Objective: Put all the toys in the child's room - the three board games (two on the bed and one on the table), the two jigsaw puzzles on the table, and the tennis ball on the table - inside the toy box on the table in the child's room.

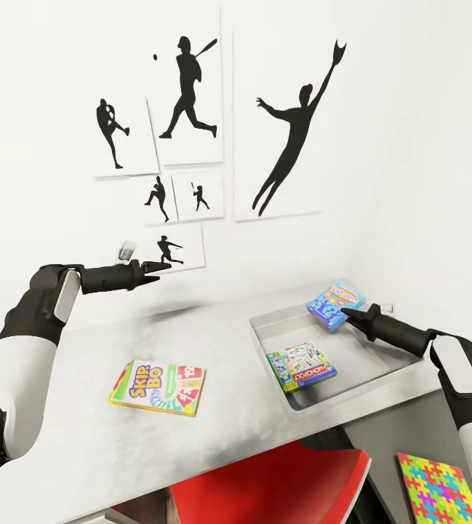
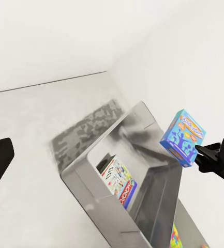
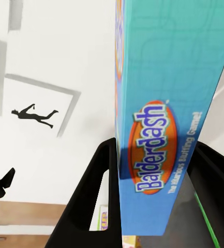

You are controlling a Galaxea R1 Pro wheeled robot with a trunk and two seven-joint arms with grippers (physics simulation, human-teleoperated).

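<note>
My right gripper (image 1: 346, 313) is shut on the small blue Balderdash board game (image 1: 335, 306) and holds it tilted above the far right corner of the grey toy box (image 1: 265, 342). That game shows up close between the black fingers (image 3: 93, 186). It also shows over the bin in the left wrist view (image 2: 183, 137). A white and green Monopoly board game (image 1: 302, 366) lies flat inside the toy box. The yellow-green Skip-Bo board game (image 1: 158, 386) lies on the table (image 1: 83, 342), left of the bin. My left gripper (image 1: 164, 269) hangs open, high above the table's far left part, holding nothing.
A jigsaw puzzle (image 1: 439, 489) with a bright mosaic lies low at the right, below the table's edge. A red chair seat (image 1: 279, 484) sits under the table's near edge. Black silhouette pictures (image 1: 192, 94) hang on the white wall behind the table.
</note>
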